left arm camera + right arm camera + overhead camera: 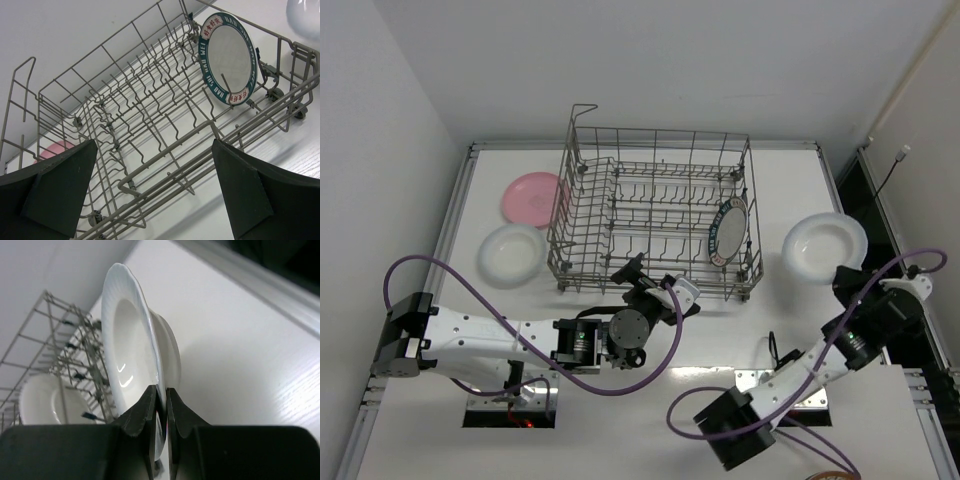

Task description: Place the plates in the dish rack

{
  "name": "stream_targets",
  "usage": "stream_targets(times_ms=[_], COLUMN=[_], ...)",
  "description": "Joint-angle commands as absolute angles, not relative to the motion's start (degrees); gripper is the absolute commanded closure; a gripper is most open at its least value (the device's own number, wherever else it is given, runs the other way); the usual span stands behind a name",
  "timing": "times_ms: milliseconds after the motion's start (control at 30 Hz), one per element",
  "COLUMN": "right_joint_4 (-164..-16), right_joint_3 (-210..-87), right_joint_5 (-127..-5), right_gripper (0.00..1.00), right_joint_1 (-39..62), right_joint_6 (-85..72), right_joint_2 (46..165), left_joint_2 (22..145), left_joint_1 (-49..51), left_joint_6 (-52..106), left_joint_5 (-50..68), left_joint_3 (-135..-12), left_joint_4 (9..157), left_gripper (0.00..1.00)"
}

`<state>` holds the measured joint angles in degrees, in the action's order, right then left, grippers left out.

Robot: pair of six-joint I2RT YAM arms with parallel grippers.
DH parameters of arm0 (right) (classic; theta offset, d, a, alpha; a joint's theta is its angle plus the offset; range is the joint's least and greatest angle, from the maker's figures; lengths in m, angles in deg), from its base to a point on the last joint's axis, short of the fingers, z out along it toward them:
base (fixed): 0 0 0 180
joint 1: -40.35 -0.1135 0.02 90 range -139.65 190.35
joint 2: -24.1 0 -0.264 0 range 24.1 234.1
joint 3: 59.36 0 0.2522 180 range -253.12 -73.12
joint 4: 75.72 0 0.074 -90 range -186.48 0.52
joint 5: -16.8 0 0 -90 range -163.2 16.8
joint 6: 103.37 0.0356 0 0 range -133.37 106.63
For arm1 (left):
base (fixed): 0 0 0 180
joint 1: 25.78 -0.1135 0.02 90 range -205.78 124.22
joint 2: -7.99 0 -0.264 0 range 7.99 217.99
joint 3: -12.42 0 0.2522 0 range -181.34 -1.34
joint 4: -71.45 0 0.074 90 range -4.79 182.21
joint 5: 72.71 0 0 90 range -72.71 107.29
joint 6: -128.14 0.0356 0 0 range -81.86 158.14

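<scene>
The grey wire dish rack (655, 215) stands mid-table. The teal-rimmed plate (728, 232) stands upright in its right end and also shows in the left wrist view (227, 57). The pink plate (530, 197) and a white plate (512, 254) lie left of the rack. My right gripper (847, 282) is shut on the near rim of the other white plate (825, 247), right of the rack; the wrist view shows the fingers (150, 407) pinching the rim (131, 340). My left gripper (655, 285) is open and empty at the rack's front wall (150, 100).
The table's raised right edge (840, 190) runs close behind the held plate. A dark cable (885, 175) hangs beyond it. The purple cables (470, 290) loop over the near table. The rack's tall front wall stands right before my left fingers (60, 190).
</scene>
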<state>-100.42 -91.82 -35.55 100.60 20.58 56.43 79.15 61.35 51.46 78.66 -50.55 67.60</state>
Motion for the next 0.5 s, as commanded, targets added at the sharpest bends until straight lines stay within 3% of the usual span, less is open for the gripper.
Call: stream_targets(times_ms=[0,467], right_joint_4=[-105.0,-97.7], right_joint_3=[-98.8,-109.8], right_joint_5=[-41.9,-36.5], right_gripper=[1.00,1.00], right_joint_1=[99.0,94.5], right_joint_6=[24.9,31.9], right_joint_2=[50.3,54.5], left_joint_2=[78.3,77.8], left_joint_1=[61.9,61.9], left_joint_6=[51.3,51.3], left_joint_5=[79.2,79.2], left_joint_3=[-51.5,-51.5], left_joint_4=[65.2,64.6], left_gripper=[0.00,0.00])
